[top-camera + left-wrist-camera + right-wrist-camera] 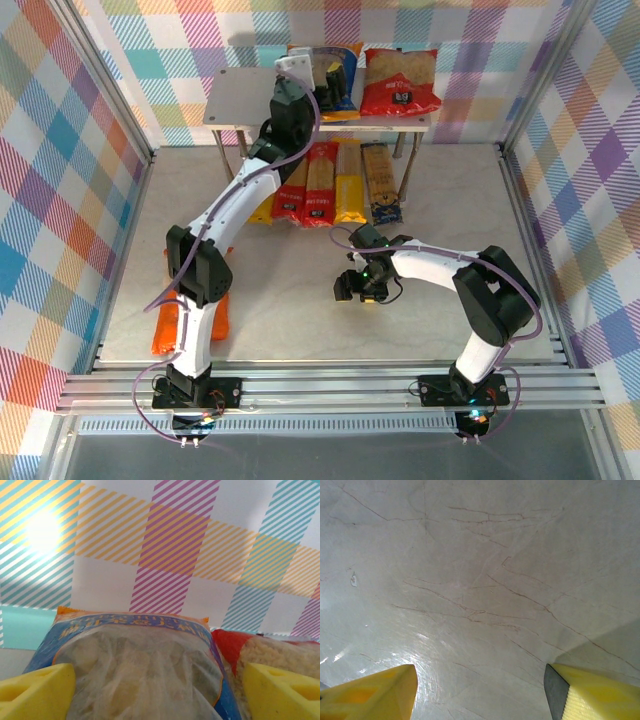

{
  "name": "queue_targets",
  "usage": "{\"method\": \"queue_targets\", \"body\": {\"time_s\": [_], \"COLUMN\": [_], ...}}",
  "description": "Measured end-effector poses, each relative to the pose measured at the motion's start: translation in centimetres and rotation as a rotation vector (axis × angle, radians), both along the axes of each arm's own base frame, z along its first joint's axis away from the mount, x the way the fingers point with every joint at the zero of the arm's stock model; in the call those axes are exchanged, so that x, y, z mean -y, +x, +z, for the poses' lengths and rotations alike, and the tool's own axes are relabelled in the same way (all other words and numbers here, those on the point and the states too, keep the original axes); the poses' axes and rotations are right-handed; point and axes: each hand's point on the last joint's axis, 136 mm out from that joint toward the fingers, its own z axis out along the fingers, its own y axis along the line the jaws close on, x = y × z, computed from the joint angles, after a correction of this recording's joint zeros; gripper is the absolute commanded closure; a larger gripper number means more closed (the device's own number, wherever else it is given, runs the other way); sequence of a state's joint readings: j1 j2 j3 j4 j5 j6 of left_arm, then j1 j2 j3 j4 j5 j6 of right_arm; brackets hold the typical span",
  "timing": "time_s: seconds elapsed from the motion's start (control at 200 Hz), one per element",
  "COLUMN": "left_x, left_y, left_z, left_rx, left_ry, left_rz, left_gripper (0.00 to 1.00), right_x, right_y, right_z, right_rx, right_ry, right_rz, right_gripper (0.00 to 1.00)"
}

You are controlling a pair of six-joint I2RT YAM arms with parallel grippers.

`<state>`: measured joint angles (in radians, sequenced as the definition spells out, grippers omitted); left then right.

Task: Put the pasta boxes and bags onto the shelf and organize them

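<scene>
Nearest the left wrist camera, the yellow fingers [37,692] of the left gripper [159,682] are seen spread wide. The blue crinkly pillow bag [140,665] of short pasta lies between them, pale pasta showing through its clear window. The finger on the right of that view is held clear of the bag; contact on the other side cannot be told. Orange lettering runs along the bag's top edge but is too blurred to be read. Just beside it the red crinkly pillow bag [265,652] is seen, with the plaid backdrop wall [170,555] behind.

In the top external view, both bags are shown resting on the right half of the upper board of the pale grey two-tier shelf [245,100]. A dark label is carried on the red bag, its writing too small to read.

Five long narrow spaghetti packs are laid side by side on the pale veined counter [450,210] at the shelf's foot. From left they are a yellow pack [262,210] partly hidden by the left arm, a red pack [293,192], a second red pack [321,185], a second yellow pack [350,185] and a dark blue-brown pack [382,185]. White labels are borne by the red ones, unreadable.

An orange pillow bag [165,325] is seen flat on the counter beside the left arm's base.

The right gripper [479,675] is held with fingers apart over bare counter, nothing between them.
</scene>
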<state>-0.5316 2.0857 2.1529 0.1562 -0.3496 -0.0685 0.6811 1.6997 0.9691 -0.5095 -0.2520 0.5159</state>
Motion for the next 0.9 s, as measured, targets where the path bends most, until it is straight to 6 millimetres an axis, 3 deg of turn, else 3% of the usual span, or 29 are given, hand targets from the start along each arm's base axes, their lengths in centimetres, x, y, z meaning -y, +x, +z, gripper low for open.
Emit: {"method": "queue_targets", "body": {"time_s": [0.115, 0.27, 0.475, 0.65, 0.745, 0.83, 0.9], "left_x": [-0.7, -2.0, -5.3, -10.7, -14.0, -15.7, -16.5], "left_y": [-1.3, -4.3, -12.0, -19.0, -21.8, -23.0, -23.2], "left_z": [0.5, 2.6, 6.4, 8.6, 6.2, 0.5, -5.4], "left_rx": [0.024, 0.107, 0.211, 0.13, 0.012, -0.156, -0.313], "left_ry": [0.015, 0.024, 0.074, 0.103, 0.112, 0.158, 0.217], "left_rz": [0.001, -0.009, 0.034, 0.117, 0.172, 0.213, 0.249], "left_gripper": [0.12, 0.13, 0.13, 0.17, 0.19, 0.2, 0.19], "right_x": [0.0, -0.1, -0.3, -0.6, -0.7, -0.8, -0.9], "right_y": [0.0, 0.0, 0.3, 0.4, 0.4, 0.3, 0.3], "right_z": [0.0, 0.0, 0.2, 0.5, 0.6, 0.6, 0.6], "right_rx": [0.0, -0.002, 0.005, 0.007, 0.003, 0.002, 0.003], "right_ry": [0.0, 0.003, 0.008, 0.018, 0.026, 0.031, 0.032], "right_rz": [0.0, 0.001, 0.001, 0.003, 0.006, 0.008, 0.01], "right_gripper": [0.31, 0.31, 0.3, 0.3, 0.3, 0.3, 0.29]}}
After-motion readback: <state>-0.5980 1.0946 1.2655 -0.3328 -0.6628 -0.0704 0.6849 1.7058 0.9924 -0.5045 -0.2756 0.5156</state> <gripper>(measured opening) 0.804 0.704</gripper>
